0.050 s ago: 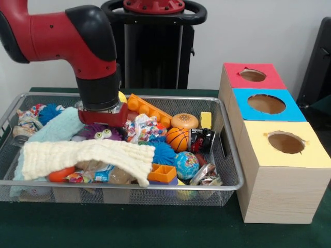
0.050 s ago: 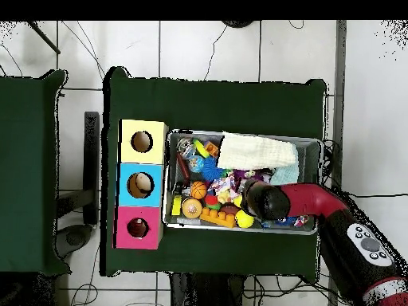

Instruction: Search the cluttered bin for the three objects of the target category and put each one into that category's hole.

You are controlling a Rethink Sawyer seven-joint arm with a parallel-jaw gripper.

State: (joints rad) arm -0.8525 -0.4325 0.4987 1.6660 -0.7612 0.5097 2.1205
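Observation:
My gripper is down inside the wire mesh bin, in its left half, right above a purple furry toy with eyes. Its lower end is hidden behind the toy and a cream knitted cloth. In the overhead view the arm's end covers that spot. To its right lie a basketball, a blue spiky ball, a globe ball and a burger toy. The wooden box beside the bin has a red hole, a blue hole and a yellow hole.
A light blue towel fills the bin's left side. An orange studded block, a yellow block, a black and red car and an orange brick crowd the rest. Green cloth covers the table.

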